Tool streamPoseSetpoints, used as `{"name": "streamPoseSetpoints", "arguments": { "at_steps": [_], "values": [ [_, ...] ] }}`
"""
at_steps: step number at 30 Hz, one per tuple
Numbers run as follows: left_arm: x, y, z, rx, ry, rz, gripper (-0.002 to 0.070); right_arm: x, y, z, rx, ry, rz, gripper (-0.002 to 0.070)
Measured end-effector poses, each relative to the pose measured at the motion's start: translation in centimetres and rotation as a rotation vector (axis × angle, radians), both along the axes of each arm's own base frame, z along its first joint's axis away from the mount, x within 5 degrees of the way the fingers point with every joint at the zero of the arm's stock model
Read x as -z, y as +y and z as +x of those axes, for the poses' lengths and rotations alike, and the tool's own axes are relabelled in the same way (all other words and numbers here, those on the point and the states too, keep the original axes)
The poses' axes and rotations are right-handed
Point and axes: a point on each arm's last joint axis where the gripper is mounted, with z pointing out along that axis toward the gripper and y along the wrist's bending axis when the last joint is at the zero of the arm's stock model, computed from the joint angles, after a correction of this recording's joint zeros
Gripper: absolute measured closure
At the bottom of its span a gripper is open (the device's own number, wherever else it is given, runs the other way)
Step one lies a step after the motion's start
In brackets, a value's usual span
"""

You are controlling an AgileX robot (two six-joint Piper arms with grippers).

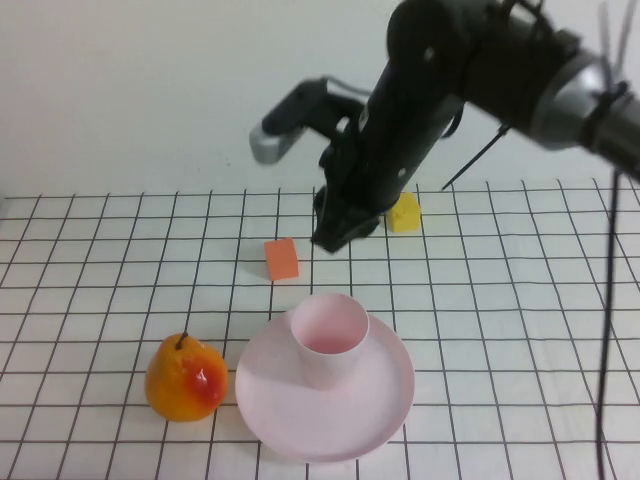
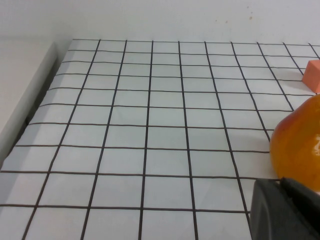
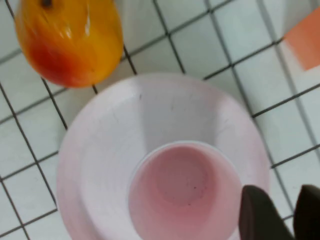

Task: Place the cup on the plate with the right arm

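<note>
- The cup [image 1: 329, 338] stands upright on the plate [image 1: 385, 405], with its open mouth up. It sits toward the far side of the plate, not right in the middle.
- The right gripper [image 1: 330, 238] hangs in the air above and behind the cup. It touches nothing and holds nothing.
- In the right wrist view its two dark fingertips [image 3: 260, 215] show with a small gap between them, so the jaws look a little open. The cup is below them, free.
- I think the cup is in its place, so the job looks nearly done. The arm only has to get clear without bumping the cup.
- The left gripper [image 2: 282, 210] hangs in the air above the table on the left side, close to the toy pear [image 1: 184, 378]. It is closed.
- The pear sits just beside the plate. An orange block [image 1: 282, 259] and a yellow block [image 1: 404, 212] lie farther back on the checked table [image 1: 100, 280].
</note>
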Motion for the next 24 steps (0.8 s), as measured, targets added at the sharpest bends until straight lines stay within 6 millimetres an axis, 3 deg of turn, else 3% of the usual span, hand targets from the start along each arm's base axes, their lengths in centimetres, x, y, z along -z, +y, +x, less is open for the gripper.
{"name": "streamPoseSetpoints", "arguments": {
  "at_steps": [5, 12, 17, 24],
  "values": [
    [0.0, 0.0, 0.0, 0.0, 0.0, 0.0, 0.0678, -9.5, -3.1, -3.3, 0.008, -0.208, 0.067, 0.0645],
    [0.0, 0.0, 0.0, 0.0, 0.0, 0.0, 0.0678, -18.0, -8.5, -7.5, 0.117, -0.479, 0.038, 0.0673],
    [0.0, 0.0, 0.0, 0.0, 0.0, 0.0, 0.0678, -20.8, -11.3, -9.3, 0.229, -0.595, 0.008, 0.0675],
    [0.0, 0.0, 0.0, 0.0, 0.0, 0.0, 0.0678, -21.3, -12.5, -10.3, 0.332, -0.598, 0.032, 0.0675]
  ]
}}
